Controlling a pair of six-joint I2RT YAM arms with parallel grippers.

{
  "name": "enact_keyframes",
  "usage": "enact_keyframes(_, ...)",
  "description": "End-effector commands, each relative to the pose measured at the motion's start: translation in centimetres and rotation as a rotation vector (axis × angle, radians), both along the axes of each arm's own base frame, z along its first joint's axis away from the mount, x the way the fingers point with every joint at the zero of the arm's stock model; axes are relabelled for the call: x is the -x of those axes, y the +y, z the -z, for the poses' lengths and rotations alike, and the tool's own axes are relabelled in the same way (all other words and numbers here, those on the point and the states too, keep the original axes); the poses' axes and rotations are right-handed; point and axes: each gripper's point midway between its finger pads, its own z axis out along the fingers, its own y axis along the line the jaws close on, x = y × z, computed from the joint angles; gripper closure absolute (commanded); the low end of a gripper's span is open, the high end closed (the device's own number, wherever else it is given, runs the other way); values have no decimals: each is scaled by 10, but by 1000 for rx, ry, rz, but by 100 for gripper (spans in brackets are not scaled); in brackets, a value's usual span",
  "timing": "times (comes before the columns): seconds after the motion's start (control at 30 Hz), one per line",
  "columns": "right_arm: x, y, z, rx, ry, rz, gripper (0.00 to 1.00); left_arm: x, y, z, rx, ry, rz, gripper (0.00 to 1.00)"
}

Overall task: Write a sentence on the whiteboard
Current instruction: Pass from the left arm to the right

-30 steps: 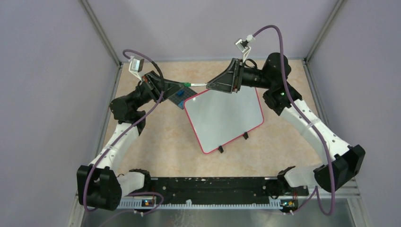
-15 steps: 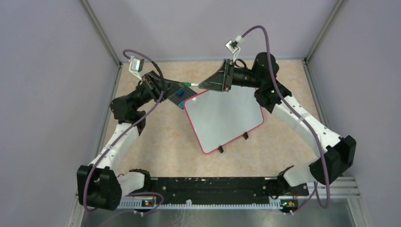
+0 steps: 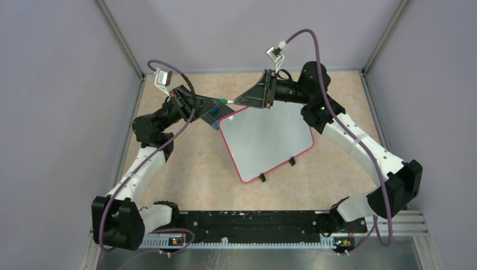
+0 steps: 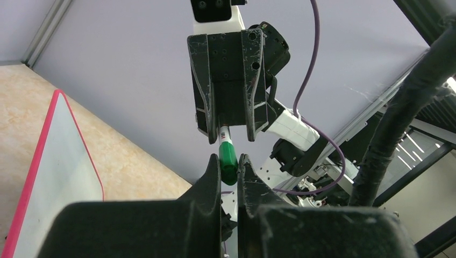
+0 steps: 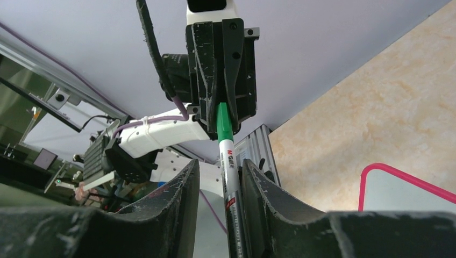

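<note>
Left end effector [image 4: 229, 162] pinches marker [image 5: 227, 155], right end effector [image 5: 219, 167] unclear, over beige table [image 3: 185, 163] between lilac walls [image 3: 56, 84]

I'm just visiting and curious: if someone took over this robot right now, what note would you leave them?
Left gripper: shut on the green cap end of the marker.
Right gripper: open, jaws either side of the marker's white barrel, not clamped.
Whiteboard: on the table, blank.
Done: marker lifted. Left: pull the cap off, write the sentence.
</note>
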Motion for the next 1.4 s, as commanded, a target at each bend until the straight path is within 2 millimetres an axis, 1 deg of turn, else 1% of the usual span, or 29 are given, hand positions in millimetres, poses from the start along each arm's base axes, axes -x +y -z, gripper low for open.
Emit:
enact_keyframes(0.0,11,5,-20,-33,-65,-25,65,7,1,-12,15,-70,-14,100)
enact_keyframes(0.2,11,8,-17,-24,-66,-27,65,7,1,-8,14,-61,-14,100)
enact_keyframes(0.27,11,8,-16,-23,-63,-30,61,8,1,-10,19,-72,-13,100)
enact_keyframes(0.33,11,8,-15,-21,-54,-30,61,10,2,-13,17,-89,-13,100)
enact_keyframes(0.53,7,-3,-18,-42,-45,-17,61,12,8,-17,32,-98,-29,100)
enact_keyframes(0.73,6,-5,-18,-60,-26,-17,62,7,9,-17,32,-97,-41,100)
enact_keyframes(0.97,4,3,-21,-64,-17,-25,63,4,9,-16,40,-86,-45,100)
enact_keyframes(1.2,3,10,-16,-37,-28,-25,64,2,8,-15,38,-84,-44,100)
enact_keyframes(1.37,4,11,-19,-38,-34,-27,69,2,5,-8,29,-67,-34,100)
